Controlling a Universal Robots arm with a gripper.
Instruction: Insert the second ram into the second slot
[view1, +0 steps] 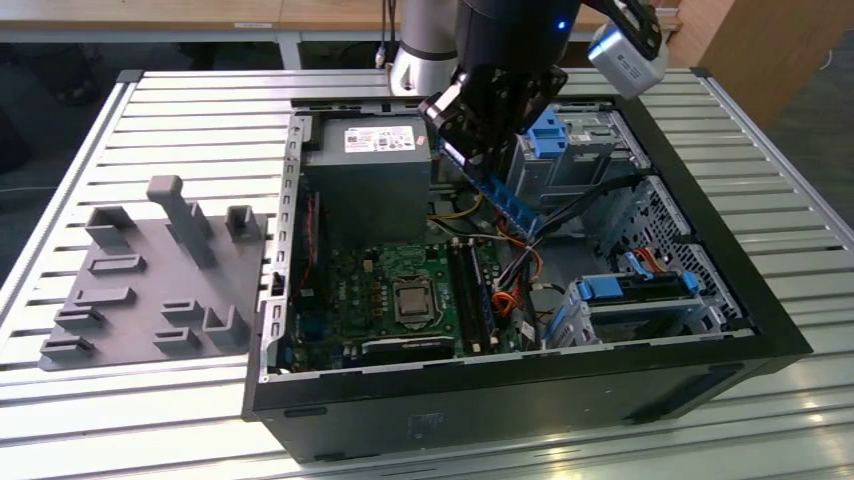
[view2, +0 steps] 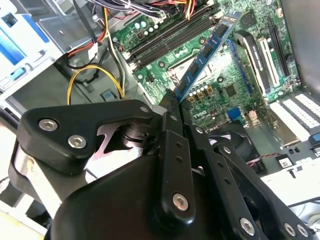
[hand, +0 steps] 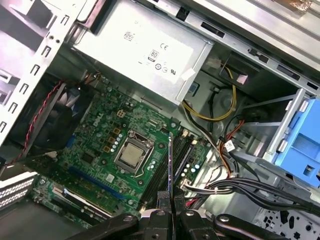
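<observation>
My gripper (view2: 171, 104) clamps the second ram (view2: 206, 54), which slants away toward one o'clock above the motherboard (view2: 222, 80); black memory slots (view2: 170, 36) lie at twelve, yellow wires (view2: 95, 75) at ten.

Blue second ram (view2: 207, 52), green motherboard (hand: 97, 142), black end effector (view2: 172, 102)

We take this for a robotics lab or test workshop. An open PC case (view1: 534, 398) lies on its side on a bench (view1: 187, 110) of aluminium slats, its motherboard (view1: 387, 290) and power supply (view1: 367, 165) laid bare. Over the case hangs a robot arm (view1: 501, 50), its gripper (hand: 170, 200) pinching a ram (view2: 207, 50). Beside the case, on the exterior view's left, a grey plate (view1: 147, 290) with upright holders rests on the same bench. Beyond the case, past the bench's far edge, we see a wooden desk (view1: 160, 12) and a wooden panel (view1: 774, 50), plain indoor furniture.
</observation>
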